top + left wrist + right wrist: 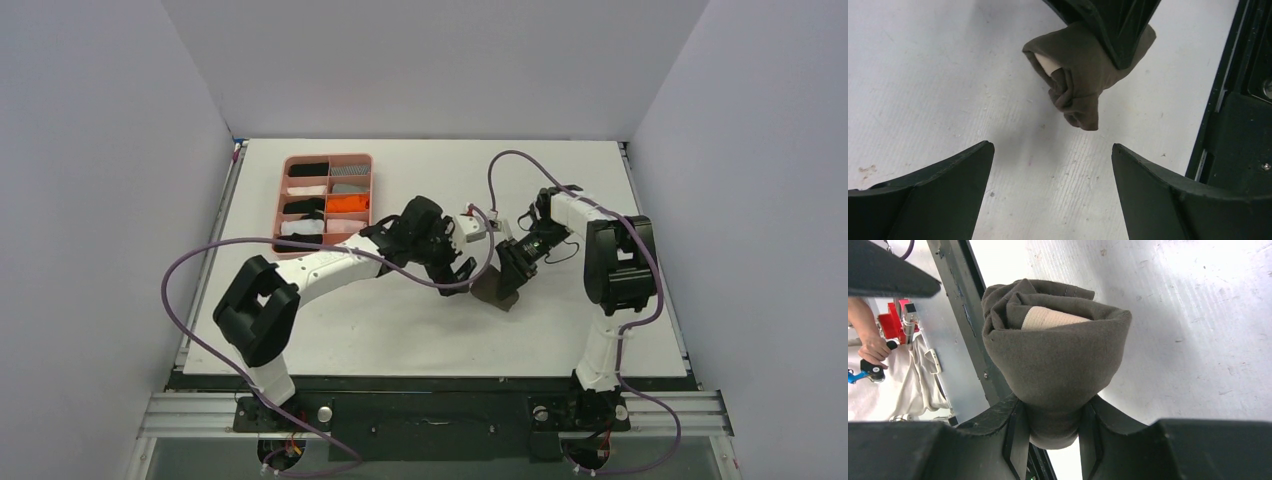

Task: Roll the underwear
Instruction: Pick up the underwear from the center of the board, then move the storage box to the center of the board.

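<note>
The underwear [1053,355] is bundled into a fat roll, dark grey-brown outside with a strip of beige waistband peeking from one end; it sits pinched in the right gripper [1050,415], whose jaws are clenched on its lower part. From above it hangs over the middle of the table [400,330], towards the near edge; I cannot tell whether its tip touches the surface. The left gripper [1053,150] faces it from just beside, jaws spread wide and holding nothing.

What worries me: the grip takes only a narrow bite of cloth while the bulk bulges free beyond the jaws, so the roll looks apt to loosen and spill open if they ease or the arm swings sharply; a loose fold dangles below in the left wrist view, and it could catch on the table and drag the layers apart; the two grippers are close together, so a careless reach by the left could knock the bundle or strike the other gripper.

Counting: one underwear; one left arm [320,265] and one right arm [612,262], a gripper on each; one pink tray [328,157] well apart at the far left, holding small rolled cloths [348,204] in two columns, black, white, orange, grey striped; about nine, though they are too small to count surely.
</note>
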### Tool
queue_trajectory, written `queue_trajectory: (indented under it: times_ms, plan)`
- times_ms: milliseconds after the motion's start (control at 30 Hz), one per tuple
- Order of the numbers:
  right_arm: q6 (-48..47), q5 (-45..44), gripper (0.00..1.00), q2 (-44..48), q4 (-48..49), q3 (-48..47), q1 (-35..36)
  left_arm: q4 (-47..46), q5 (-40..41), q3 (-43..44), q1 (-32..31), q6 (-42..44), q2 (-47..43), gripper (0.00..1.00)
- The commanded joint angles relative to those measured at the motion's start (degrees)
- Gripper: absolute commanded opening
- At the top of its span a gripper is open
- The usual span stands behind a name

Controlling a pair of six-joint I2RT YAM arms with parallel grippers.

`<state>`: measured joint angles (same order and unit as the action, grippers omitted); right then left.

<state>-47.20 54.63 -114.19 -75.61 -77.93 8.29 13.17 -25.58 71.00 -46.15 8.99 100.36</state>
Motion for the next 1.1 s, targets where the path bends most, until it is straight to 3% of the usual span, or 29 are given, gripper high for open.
queue_trajectory:
  times_ms: [0, 233, 400, 767, 1067]
  plan:
    - [0.95, 3.61, 0.00, 3.29, 1.46, -2.45, 0.22, 1.16, 4.20, 1.62, 3.55, 0.64, -4.41, 0.86]
    - [10.57, 0.18, 0.00, 9.36, 9.95, -2.57, 1.07, 8.97, 13.68, 4.17, 13.21, -0.63, -6.22, 0.82]
    - [13.73, -1.24, 0.00, 12.26, 12.97, -2.64, 2.13, 13.35, 19.36, 8.51, 19.48, -1.51, -1.40, 0.78]
    - [15.60, -4.25, 0.00, 15.03, 16.39, 1.37, 3.62, 14.25, 25.13, 13.26, 22.50, -4.85, 6.12, 0.67]
    - [15.15, -4.59, 0.00, 14.68, 16.66, 2.72, 3.67, 9.80, 25.09, 6.99, 23.85, -5.30, 1.22, 0.64]
